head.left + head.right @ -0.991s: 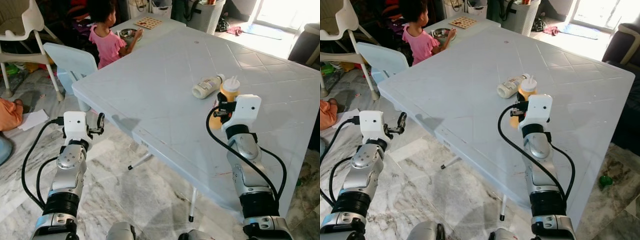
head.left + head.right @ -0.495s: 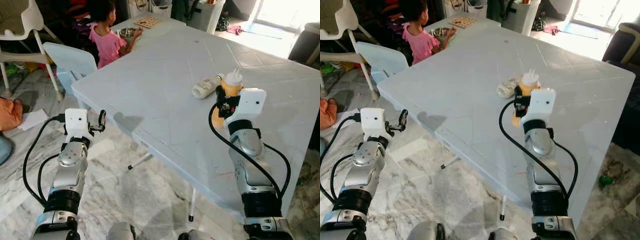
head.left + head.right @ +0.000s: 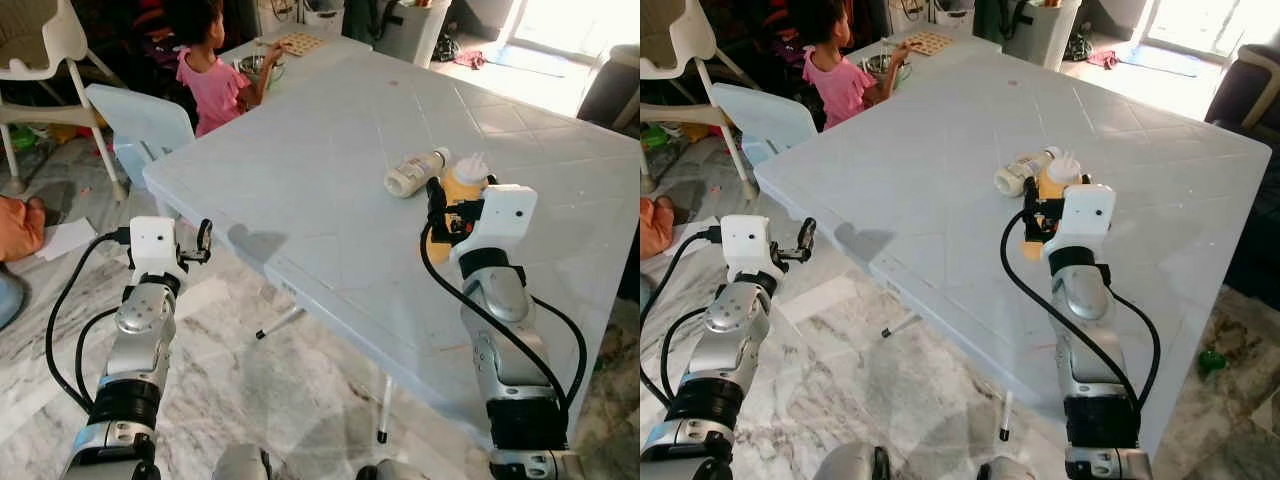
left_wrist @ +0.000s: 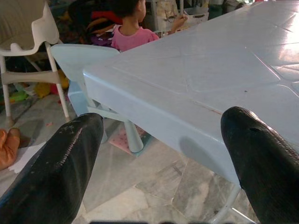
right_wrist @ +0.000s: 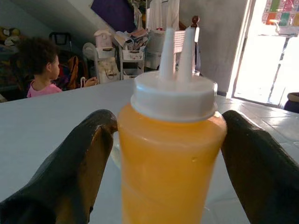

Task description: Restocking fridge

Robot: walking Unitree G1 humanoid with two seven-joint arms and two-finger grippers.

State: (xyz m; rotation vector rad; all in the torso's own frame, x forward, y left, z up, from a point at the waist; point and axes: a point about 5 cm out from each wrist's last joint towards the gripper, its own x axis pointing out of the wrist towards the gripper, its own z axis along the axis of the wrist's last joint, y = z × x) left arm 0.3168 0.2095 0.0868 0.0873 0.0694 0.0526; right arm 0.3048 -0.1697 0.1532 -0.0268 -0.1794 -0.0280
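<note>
An orange squeeze bottle (image 3: pixel 463 185) with a white twin-nozzle cap stands upright on the pale plastic table (image 3: pixel 300 180), near its right front. My right gripper (image 3: pixel 441 216) is shut on it. In the right wrist view both black fingers (image 5: pixel 88 158) press against the sides of the orange bottle (image 5: pixel 170 168). A white bottle (image 3: pixel 414 172) lies on its side just behind it, apart from the gripper. My left gripper (image 3: pixel 201 243) stands open and holds nothing. It hovers off the table's near left corner, over the floor.
A child in a pink shirt (image 3: pixel 215 85) sits at the table's far left corner by a light blue chair (image 3: pixel 140 120). A white high chair (image 3: pixel 45 60) stands at the far left. Marble floor (image 3: pixel 300 400) lies below the table edge.
The orange bottle rose a little in my right gripper and now sits slightly further right. The left arm has barely moved.
</note>
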